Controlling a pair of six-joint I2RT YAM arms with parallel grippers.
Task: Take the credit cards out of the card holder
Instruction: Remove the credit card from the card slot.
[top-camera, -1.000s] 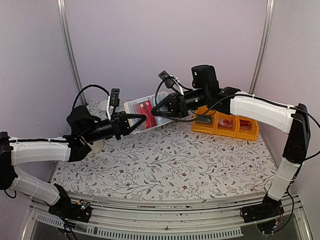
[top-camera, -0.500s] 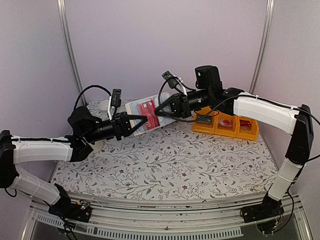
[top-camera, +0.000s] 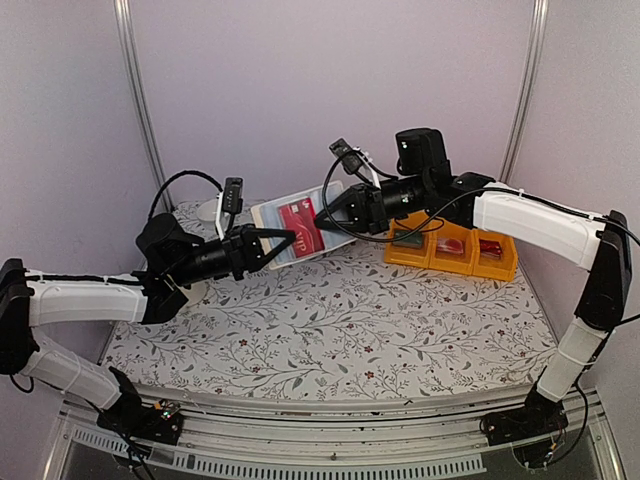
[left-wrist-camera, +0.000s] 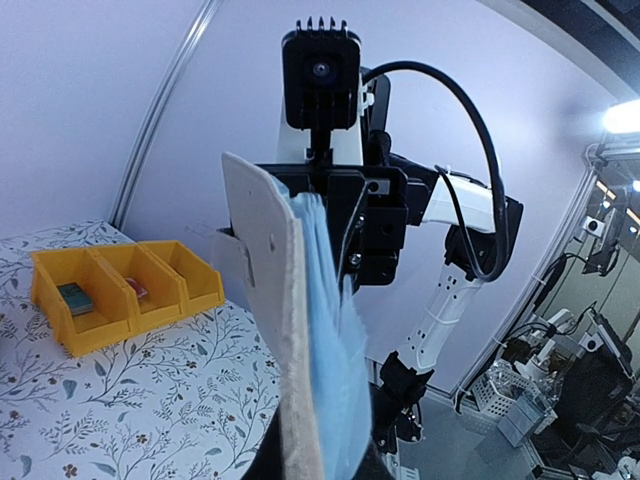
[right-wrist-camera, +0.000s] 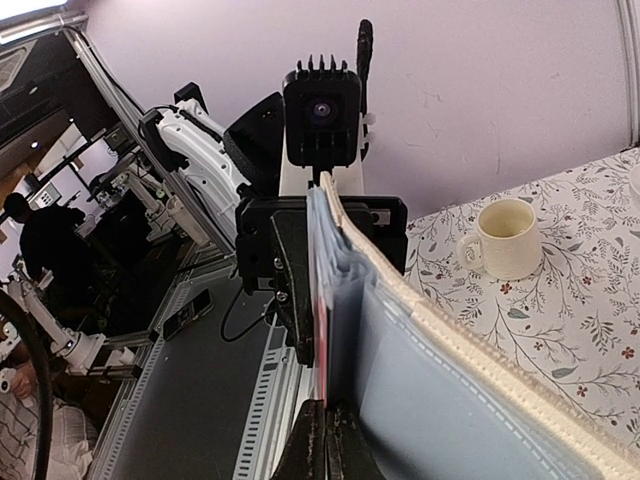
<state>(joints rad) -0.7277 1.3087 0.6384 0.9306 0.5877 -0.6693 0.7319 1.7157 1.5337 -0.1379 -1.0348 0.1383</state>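
The card holder (top-camera: 272, 218) is held open in the air at the back, between both grippers. My left gripper (top-camera: 287, 240) is shut on its lower edge. In the left wrist view the holder's beige cover (left-wrist-camera: 288, 330) stands edge-on with a light blue layer (left-wrist-camera: 335, 360) against it; I cannot tell if that is the blue card or a pocket. My right gripper (top-camera: 325, 222) is shut on the red-pink card (top-camera: 300, 224), which sticks partly out of a clear pocket. In the right wrist view the fingers (right-wrist-camera: 325, 440) pinch the red card's edge (right-wrist-camera: 320, 335) beside the cream-edged holder (right-wrist-camera: 470, 345).
A yellow three-compartment bin (top-camera: 452, 252) with small items stands at the back right, under my right arm. A white mug (right-wrist-camera: 505, 238) stands on the floral cloth at the back left. Metal frame posts (top-camera: 138, 95) rise at both back corners.
My right gripper has moved right and slightly up, drawing the red-pink card further out of the holder. My left gripper holds the holder almost still.
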